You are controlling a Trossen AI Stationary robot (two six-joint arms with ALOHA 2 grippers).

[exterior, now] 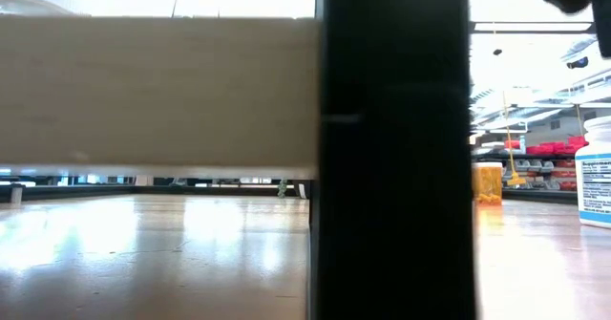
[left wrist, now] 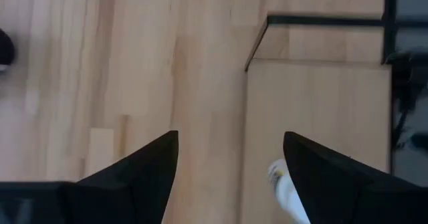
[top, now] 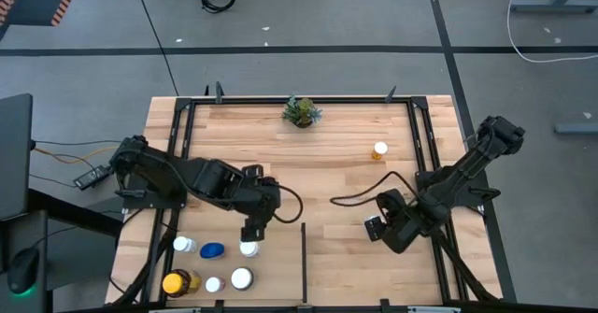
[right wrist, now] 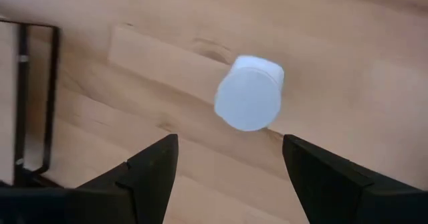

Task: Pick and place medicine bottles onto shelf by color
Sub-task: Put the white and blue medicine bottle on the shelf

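Several medicine bottles stand upright at the shelf's [top: 336,177] near left: white-capped ones [top: 241,277], a blue one [top: 212,250] and an amber one with a yellow lid [top: 176,282]. An orange bottle [top: 379,150] stands alone at the far right. My left gripper [top: 250,234] is open and empty high above a white-capped bottle [top: 249,248], which shows beside one finger in the left wrist view [left wrist: 284,190]. My right gripper [top: 376,227] is open above a white bottle [right wrist: 249,93] that stands on the wood ahead of its fingers; it touches nothing.
A small green potted plant [top: 301,111] stands at the far edge. A short black divider bar [top: 304,262] runs from the near edge. Black rails [top: 420,135] bound the wood. In the low view a black post [exterior: 391,148] and a plank [exterior: 153,91] block most of the table.
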